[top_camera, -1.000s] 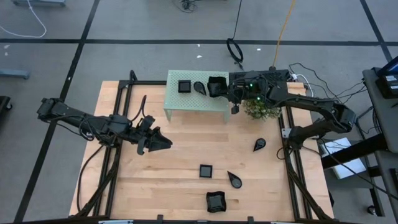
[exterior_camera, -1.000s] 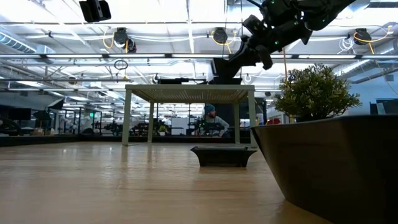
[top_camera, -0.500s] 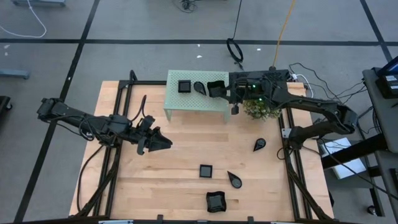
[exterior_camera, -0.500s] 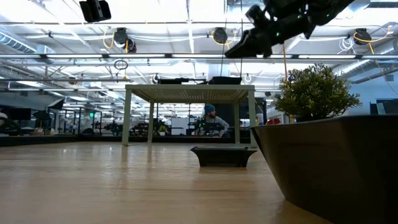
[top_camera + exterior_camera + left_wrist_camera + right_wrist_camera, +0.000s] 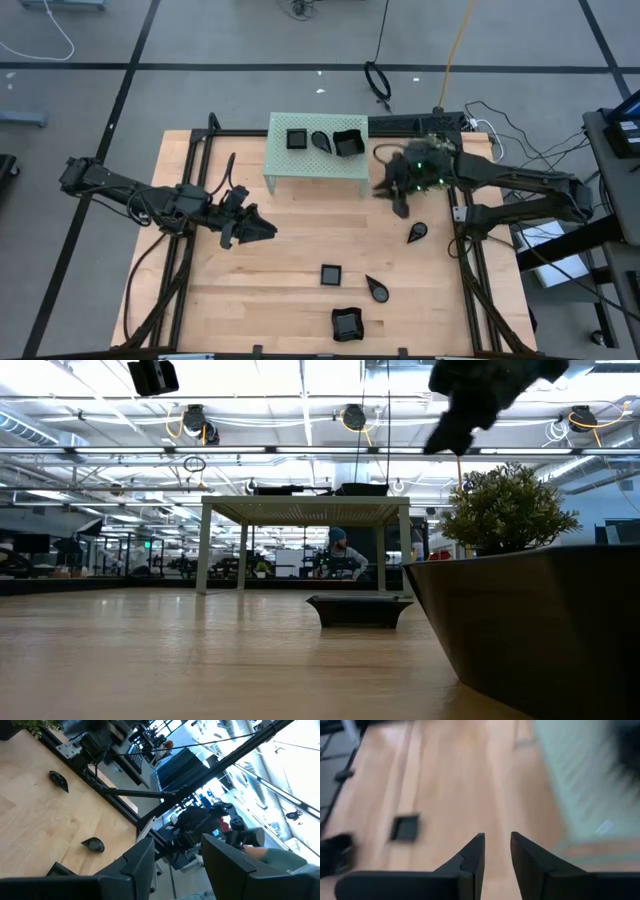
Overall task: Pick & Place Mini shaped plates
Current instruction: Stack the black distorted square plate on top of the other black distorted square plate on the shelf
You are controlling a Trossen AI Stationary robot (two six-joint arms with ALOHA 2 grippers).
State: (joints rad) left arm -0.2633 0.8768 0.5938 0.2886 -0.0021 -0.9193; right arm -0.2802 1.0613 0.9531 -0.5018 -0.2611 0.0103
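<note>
The mint-green perforated stand (image 5: 316,158) sits at the far middle of the pale wooden bench (image 5: 300,240), and it serves as the landmark here. On its top lie three glossy black mini plates in a row: a small square plate (image 5: 297,139) toward the left-arm end, a teardrop plate (image 5: 321,140) in the middle, and a larger curved-rim square plate (image 5: 347,142) at the right-arm end, just beside the teardrop. The right hand (image 5: 397,197) hangs in the air off the stand's right-arm end, a little nearer than the stand's front edge and above the bushy green plant (image 5: 508,508); its wrist view shows its two dark fingers (image 5: 472,857) slightly parted with nothing between them, so it is narrow and empty. The left hand (image 5: 262,229) waits well out from the stand's front, on the left-arm side, high over the bench, its fingers (image 5: 137,865) apart and holding nothing. Four more black plates lie on the bench in front of the stand: a teardrop (image 5: 416,234) off the right-arm side, a small square (image 5: 330,273) nearer the middle, another teardrop (image 5: 377,290) just beside it on the right-arm side, and a large curved-rim square (image 5: 347,324) at the near edge.
</note>
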